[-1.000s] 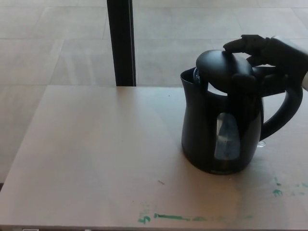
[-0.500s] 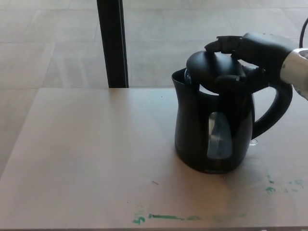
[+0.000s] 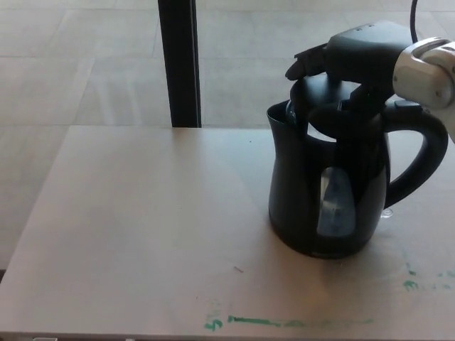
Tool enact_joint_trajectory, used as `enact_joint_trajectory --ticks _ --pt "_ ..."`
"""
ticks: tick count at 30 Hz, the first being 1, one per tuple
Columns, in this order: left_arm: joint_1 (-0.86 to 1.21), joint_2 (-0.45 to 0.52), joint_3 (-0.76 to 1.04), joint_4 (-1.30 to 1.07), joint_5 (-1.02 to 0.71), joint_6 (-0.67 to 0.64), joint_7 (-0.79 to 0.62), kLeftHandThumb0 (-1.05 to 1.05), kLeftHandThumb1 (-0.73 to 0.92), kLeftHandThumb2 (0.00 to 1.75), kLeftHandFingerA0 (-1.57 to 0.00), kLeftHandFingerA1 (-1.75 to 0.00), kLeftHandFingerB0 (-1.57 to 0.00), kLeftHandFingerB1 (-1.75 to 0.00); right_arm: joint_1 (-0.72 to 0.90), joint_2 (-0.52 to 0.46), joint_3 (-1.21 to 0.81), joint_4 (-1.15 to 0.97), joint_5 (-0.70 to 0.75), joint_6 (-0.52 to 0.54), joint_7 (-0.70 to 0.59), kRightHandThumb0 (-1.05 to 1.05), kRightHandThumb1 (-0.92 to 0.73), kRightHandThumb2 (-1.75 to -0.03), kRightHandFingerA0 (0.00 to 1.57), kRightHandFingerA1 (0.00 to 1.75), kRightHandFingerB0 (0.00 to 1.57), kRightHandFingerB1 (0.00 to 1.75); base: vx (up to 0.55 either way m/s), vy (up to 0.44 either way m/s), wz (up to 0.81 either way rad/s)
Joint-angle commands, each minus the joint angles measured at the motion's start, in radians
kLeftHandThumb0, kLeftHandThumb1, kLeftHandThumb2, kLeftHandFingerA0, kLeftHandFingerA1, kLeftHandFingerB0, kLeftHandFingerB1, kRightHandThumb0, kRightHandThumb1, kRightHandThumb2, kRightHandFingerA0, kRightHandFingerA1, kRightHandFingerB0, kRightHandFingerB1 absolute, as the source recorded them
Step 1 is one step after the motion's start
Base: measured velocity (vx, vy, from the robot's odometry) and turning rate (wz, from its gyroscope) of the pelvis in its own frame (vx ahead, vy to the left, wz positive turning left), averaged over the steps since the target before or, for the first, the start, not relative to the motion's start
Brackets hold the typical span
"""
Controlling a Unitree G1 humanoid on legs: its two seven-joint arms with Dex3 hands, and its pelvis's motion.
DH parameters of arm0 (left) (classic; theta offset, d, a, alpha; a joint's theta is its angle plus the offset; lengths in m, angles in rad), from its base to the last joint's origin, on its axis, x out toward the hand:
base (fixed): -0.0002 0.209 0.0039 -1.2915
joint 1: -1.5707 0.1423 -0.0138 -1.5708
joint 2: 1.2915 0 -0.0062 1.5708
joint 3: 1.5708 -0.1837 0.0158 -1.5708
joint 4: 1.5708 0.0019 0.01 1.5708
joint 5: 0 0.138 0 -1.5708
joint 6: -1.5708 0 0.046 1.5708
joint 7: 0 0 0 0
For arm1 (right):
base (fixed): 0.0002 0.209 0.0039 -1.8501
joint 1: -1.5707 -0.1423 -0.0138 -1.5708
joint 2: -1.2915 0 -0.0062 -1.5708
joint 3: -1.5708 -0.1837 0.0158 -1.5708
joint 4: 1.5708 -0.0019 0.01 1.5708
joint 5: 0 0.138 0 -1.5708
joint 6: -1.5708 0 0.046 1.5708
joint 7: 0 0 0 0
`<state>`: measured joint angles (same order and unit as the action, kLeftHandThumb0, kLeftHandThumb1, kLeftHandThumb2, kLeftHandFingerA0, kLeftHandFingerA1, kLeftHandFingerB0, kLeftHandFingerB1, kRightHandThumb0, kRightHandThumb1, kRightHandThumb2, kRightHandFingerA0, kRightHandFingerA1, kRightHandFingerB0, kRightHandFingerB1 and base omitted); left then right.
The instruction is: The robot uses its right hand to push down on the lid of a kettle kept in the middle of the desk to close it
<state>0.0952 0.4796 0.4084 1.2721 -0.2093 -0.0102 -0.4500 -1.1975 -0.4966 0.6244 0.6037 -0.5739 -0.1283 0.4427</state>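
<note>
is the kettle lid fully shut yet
No, the lid is tilted up, a gap showing above the kettle rim, with the right hand on top of it.

Plain indoor test room, bare pale table (image 3: 142,234) with green paint marks (image 3: 249,321) near its front edge, large grey floor tiles (image 3: 85,64), black post (image 3: 179,64)

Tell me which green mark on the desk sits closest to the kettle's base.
The long green streak along the front edge, just below the kettle. The small green smudges at the right lie farther off, beyond the handle side.

Desk (image 3: 142,234) left of kettle (image 3: 327,192) is bare; black post (image 3: 179,64) stands behind the far edge.
</note>
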Motion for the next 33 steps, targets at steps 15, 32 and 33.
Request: enact_joint_trajectory --ticks 15,32,33 --pt "-0.004 0.017 0.010 -0.009 -0.007 0.001 -0.025 -0.80 0.75 0.63 -0.41 -0.45 -0.32 -0.35 0.358 0.101 -0.101 -0.036 0.008 0.078 -0.048 -0.70 -0.80 -0.65 0.27 0.53 0.27 0.34 0.00 0.000 0.00" --pt "-0.008 0.021 0.020 -0.005 -0.014 0.014 -0.025 -0.84 0.66 0.73 -0.35 -0.48 -0.28 -0.40 0.213 0.100 -0.055 0.001 -0.041 0.107 0.014 -0.73 -0.78 -0.65 0.22 0.47 0.24 0.29 0.00 0.000 0.00" --pt "-0.005 0.021 0.020 -0.009 -0.016 0.012 -0.031 -0.84 0.65 0.73 -0.35 -0.48 -0.29 -0.39 0.191 0.088 -0.057 0.007 -0.046 0.097 0.022 -0.73 -0.78 -0.65 0.24 0.46 0.25 0.30 0.00 0.000 0.00"
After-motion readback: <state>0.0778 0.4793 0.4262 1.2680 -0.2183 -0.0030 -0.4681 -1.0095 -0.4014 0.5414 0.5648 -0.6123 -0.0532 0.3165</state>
